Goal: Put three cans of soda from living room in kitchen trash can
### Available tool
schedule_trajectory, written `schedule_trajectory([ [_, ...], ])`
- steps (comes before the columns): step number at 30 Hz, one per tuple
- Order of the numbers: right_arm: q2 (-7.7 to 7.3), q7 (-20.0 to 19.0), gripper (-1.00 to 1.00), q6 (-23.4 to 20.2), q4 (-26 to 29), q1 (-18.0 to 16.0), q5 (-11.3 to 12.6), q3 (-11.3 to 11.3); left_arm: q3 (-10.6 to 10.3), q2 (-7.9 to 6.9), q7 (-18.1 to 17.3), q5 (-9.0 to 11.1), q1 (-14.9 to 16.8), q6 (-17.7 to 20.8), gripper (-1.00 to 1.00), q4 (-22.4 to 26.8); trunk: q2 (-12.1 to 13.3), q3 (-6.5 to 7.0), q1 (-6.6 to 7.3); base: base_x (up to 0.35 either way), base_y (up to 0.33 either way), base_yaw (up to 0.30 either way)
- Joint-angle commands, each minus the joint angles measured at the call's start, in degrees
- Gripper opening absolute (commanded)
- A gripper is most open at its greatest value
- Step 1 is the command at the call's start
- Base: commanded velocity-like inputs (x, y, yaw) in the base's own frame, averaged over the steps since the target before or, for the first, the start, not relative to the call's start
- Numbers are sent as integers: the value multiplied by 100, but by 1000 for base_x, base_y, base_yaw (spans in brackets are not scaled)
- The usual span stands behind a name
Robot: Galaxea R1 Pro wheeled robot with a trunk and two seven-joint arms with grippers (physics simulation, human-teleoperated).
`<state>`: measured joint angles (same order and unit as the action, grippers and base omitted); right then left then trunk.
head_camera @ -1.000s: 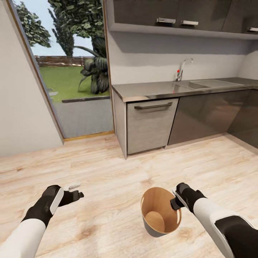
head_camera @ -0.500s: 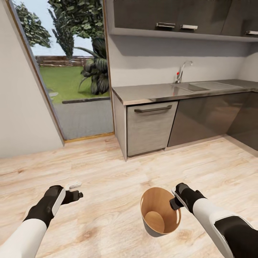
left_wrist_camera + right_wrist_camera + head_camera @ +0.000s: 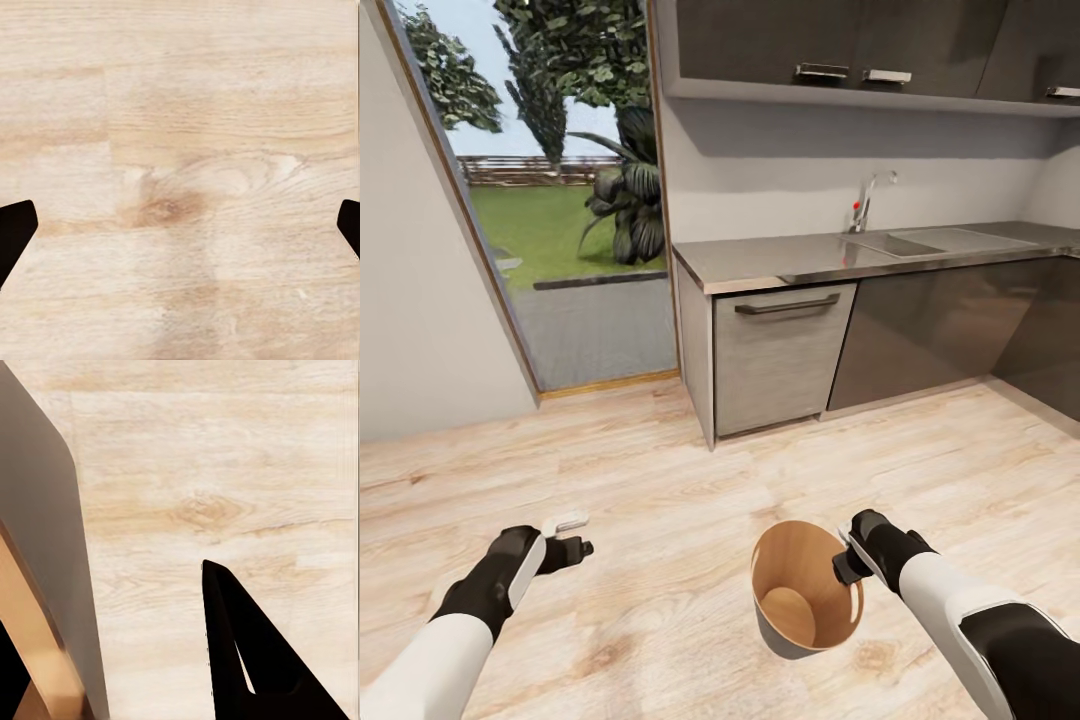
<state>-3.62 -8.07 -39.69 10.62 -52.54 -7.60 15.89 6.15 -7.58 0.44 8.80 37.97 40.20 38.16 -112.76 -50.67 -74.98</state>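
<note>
The tash can [image 3: 805,600], light grey outside and wood-brown inside, hangs tilted just above the kitchen floor at lower centre of the head view. Its inside looks empty. My right gripper [image 3: 847,560] is shut on its right rim. In the right wrist view the bin's grey wall [image 3: 37,547] runs between the fingers, with one dark finger [image 3: 240,645] outside it. My left gripper [image 3: 572,535] hovers open over the floor to the left, with nothing between its fingertips [image 3: 15,225]. The cans of soda are out of view.
A steel-fronted drawer unit [image 3: 780,355] stands ahead under a steel counter with a sink [image 3: 920,240] and dark cabinets [image 3: 950,320] to the right. A tall glass door [image 3: 560,200] onto the garden is at the left. Light wood floor [image 3: 660,480] lies around both arms.
The right gripper and the bin have stayed almost in place. The left gripper has sunk a little. The view has barely shifted.
</note>
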Motion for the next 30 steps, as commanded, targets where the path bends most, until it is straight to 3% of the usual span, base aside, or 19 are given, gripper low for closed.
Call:
schedule_trajectory([
  [1,1,-17,-100,-3,1,-2,97,-40,-3,7,0,-4,0,-60,100,-4,0,0,0,0,0,0],
  [10,8,-19,-100,1,1,-2,101,-22,-8,18,27,-25,0,-480,100,-163,0,0,0,-86,0,0],
  [30,18,-19,-100,6,2,-2,113,-8,-13,25,35,-19,0,-542,100,-239,0,0,0,-315,0,0],
])
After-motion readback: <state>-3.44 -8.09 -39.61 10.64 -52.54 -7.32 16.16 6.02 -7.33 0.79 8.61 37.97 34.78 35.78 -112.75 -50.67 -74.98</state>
